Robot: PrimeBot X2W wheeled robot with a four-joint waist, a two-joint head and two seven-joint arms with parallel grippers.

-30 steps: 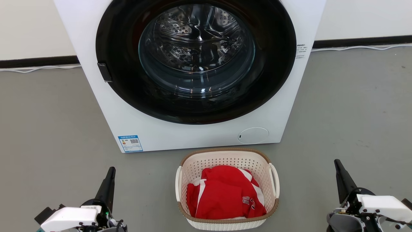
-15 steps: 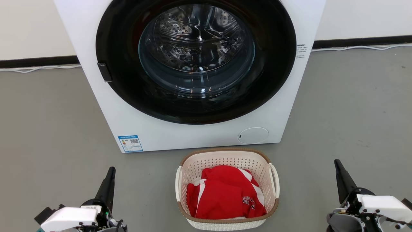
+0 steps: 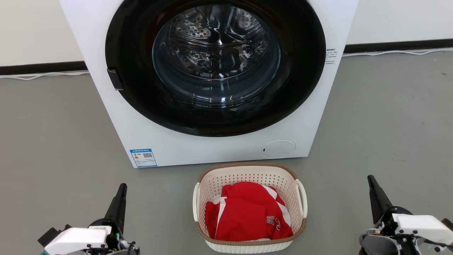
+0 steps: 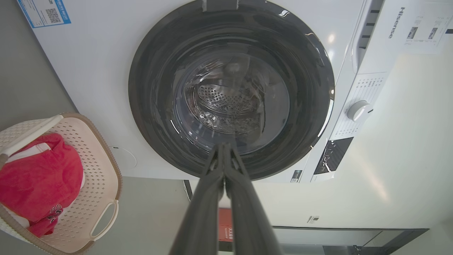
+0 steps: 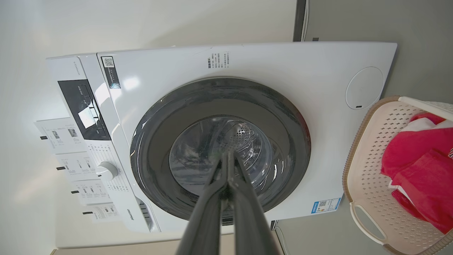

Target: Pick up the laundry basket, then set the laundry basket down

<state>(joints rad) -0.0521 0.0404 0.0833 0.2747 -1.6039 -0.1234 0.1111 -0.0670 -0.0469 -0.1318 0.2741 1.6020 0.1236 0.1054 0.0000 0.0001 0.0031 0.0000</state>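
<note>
Now, basket: small cream-white perforated plastic laundry basket (image 3: pixel 247 166) is sitting on the grey floor (image 3: pixel 53 141), just before the white front-loading washing machine (image 3: pixel 212 150), holding red cloth (image 3: pixel 247 212).
Left tool (image 4: pixel 223 148): fingers pressing together, hovering apart from the basket.
Right tool (image 5: pixel 227 156): fingers pressing together, likewise hovering apart.

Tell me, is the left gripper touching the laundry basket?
Apart. The head view shows bare grey floor between the left gripper and the laundry basket.

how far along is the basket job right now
Nothing looks done: the laundry basket sits on the floor before the washing machine, red clothing inside. In hand, nothing: the left gripper and right gripper are shut, empty, either side of it. Left: grasp, lift, set down.
</note>
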